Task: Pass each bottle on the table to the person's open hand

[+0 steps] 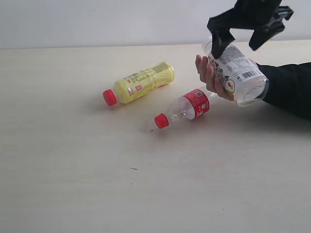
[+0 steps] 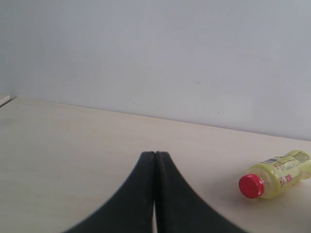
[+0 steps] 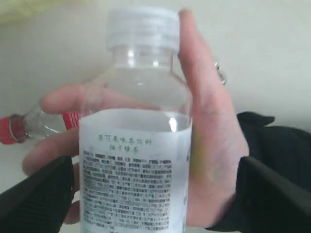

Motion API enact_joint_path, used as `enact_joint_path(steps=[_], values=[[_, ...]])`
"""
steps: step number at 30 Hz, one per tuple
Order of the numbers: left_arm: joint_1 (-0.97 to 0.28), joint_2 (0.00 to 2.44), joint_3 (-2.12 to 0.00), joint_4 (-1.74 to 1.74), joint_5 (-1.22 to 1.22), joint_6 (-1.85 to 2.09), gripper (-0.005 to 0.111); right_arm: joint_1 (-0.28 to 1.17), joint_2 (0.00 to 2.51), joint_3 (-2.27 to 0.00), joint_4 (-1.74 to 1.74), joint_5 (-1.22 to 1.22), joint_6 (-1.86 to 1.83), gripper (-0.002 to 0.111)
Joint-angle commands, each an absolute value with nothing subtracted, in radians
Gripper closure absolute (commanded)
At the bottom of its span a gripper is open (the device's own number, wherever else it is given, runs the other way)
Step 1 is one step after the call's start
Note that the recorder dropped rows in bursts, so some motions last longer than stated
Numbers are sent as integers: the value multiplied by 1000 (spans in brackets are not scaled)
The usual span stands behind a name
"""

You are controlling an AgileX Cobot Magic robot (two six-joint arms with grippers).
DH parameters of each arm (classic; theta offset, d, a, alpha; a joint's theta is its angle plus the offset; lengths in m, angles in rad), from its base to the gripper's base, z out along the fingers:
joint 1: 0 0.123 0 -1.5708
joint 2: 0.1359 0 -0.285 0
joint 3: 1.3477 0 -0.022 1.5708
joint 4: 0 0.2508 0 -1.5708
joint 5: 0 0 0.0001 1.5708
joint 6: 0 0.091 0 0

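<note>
A clear bottle with a white label [image 1: 238, 73] lies in the person's open hand [image 1: 208, 76], which is raised above the table [image 1: 73, 170]. My right gripper [image 1: 236, 46] hangs just over it, open, its fingers apart from the bottle on both sides. In the right wrist view the bottle [image 3: 138, 155] rests against the palm [image 3: 214, 141] between my spread right gripper [image 3: 155, 194]. A yellow bottle with a red cap [image 1: 141, 82] and a clear red-labelled bottle [image 1: 187, 108] lie on the table. My left gripper [image 2: 155, 156] is shut and empty, with the yellow bottle [image 2: 277, 174] off to its side.
The person's black sleeve [image 1: 291, 90] reaches in from the right edge. A pale wall [image 1: 97, 19] runs behind the table. The red-capped clear bottle [image 3: 29, 127] shows behind the person's fingers in the right wrist view.
</note>
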State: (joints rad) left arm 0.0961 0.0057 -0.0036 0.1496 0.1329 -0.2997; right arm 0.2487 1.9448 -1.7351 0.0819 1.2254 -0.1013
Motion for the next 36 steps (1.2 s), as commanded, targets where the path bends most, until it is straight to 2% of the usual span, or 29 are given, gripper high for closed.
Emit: enact_joint_path(steps=[1,8,11,14,20,22,25,30,33,36], values=[[91,0,0,154,132,-298,107,244,1846,-1822,78,1221,-103,25],[91,0,0,154,132,-298,107,244,1638,-1736,161,1221,-156,80],[91,0,0,154,132,-298,107,244,1523,-1595,254,1186,-222,96],[91,0,0,154,132,-298,107,244,1403,-1434,331,1094,-285,107],[91,0,0,154,132,-298,107,244,1160,-1097,351,910,-366,108],[91,0,0,154,132,-298,107,244,1058,-934,372,783,-414,108],[91,0,0,154,132,-298,107,244,923,-704,524,634,-658,108],[91,0,0,154,132,-298,107,244,804,-652,789,654,-899,108],[91,0,0,154,132,-298,107,244,726,-645,753,710,-914,108],[91,0,0,154,132,-298,107,244,613,-575,761,649,-911,108]])
